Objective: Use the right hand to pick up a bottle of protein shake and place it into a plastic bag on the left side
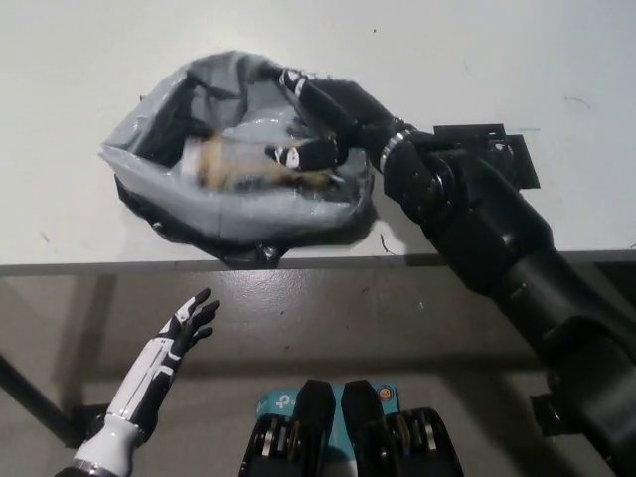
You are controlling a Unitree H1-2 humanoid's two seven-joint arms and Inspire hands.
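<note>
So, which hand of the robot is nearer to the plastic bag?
Right. The right hand reaches over the plastic bag opening, above the blurred bottle inside. The left hand hangs open below the table edge, apart from the bag.

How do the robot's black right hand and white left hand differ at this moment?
The black right hand reaches into the grey plastic bag on the white table, at the blurred protein shake bottle; the white left hand hangs below the table edge, open and empty.

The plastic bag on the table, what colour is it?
Grey, with black beneath; the plastic bag shows in the head view.
</note>
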